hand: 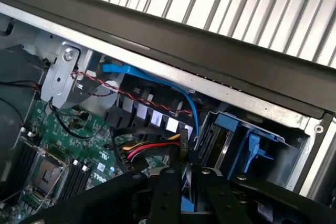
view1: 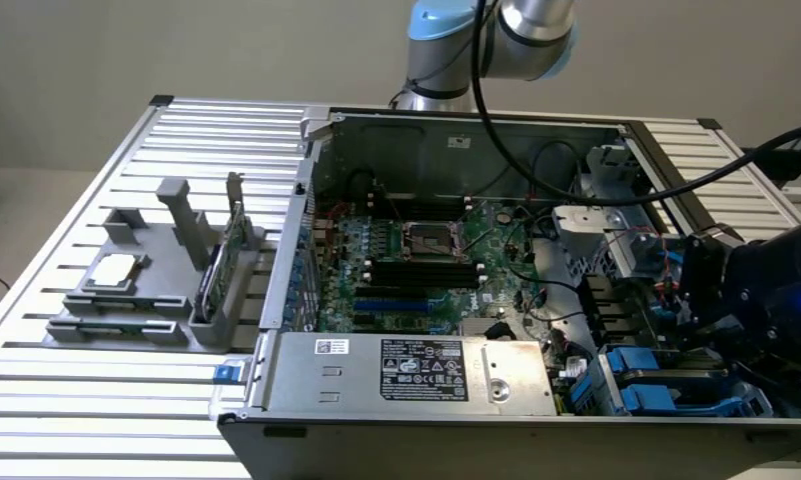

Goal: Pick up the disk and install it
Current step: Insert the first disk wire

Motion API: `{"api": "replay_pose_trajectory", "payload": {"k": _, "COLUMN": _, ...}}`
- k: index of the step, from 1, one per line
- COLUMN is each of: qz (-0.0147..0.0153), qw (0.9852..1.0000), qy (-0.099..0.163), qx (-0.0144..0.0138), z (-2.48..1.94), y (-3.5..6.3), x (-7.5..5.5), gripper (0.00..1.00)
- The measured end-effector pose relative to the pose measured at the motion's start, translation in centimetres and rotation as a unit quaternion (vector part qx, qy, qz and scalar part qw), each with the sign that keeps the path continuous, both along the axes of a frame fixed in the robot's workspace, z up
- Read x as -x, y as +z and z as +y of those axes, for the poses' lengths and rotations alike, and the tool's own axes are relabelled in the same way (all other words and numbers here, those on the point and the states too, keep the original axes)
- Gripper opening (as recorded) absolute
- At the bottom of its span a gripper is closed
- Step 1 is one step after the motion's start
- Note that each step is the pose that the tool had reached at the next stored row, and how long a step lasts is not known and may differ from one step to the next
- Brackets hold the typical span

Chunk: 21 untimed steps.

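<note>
a: so, where is the disk (hand: 187, 203) right now?
b: it sits in the blue-lined drive bay, not between the fingers of the end effector (hand: 187, 183). they stand close together, clamped on the black connector of the wire bundle as far as i can judge. the blue-lined drive bay (hand: 239, 129) sits just ahead of the end effector, inside the computer case (hand: 210, 40).
a: how will it handle?
b: my guess is stiff, dense and heavy for its size. the smooth metal faces could slip, the plastic rails may flex a little, and it won't forgive knocks.
a: best hold?
b: across the 2 rails, near the middle, so it can't tip. the blue cable (hand: 181, 90) and the wire bundle (hand: 149, 153) beside the end effector look like snag risks.
</note>
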State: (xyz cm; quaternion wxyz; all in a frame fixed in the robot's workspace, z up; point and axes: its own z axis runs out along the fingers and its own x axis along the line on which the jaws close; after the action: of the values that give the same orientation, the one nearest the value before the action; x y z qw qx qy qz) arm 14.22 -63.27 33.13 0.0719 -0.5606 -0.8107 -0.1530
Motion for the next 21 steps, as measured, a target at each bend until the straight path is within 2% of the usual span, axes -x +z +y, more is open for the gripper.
{"api": "replay_pose_trajectory", "payload": {"k": 8, "qz": 0.0086, "qw": 0.9998, "qy": -0.019, "qx": 0.0012, "z": -0.28, "y": 0.62, "x": 0.00, "gripper": 0.17}}
{"api": "replay_pose_trajectory", "payload": {"k": 11, "qz": 0.0120, "qw": 0.9996, "qy": -0.027, "qx": 0.0037, "z": -0.37, "y": 0.72, "x": -0.01, "gripper": 0.17}}
{"api": "replay_pose_trajectory", "payload": {"k": 13, "qz": 0.0136, "qw": 0.9994, "qy": -0.032, "qx": 0.0076, "z": -0.40, "y": 0.74, "x": -0.01, "gripper": 0.17}}
{"api": "replay_pose_trajectory", "payload": {"k": 17, "qz": 0.0156, "qw": 0.9987, "qy": -0.044, "qx": 0.0198, "z": -0.42, "y": 0.74, "x": -0.01, "gripper": 0.17}}
{"api": "replay_pose_trajectory", "payload": {"k": 21, "qz": 0.0180, "qw": 0.9977, "qy": -0.058, "qx": 0.0305, "z": -0.44, "y": 0.74, "x": -0.01, "gripper": 0.17}}
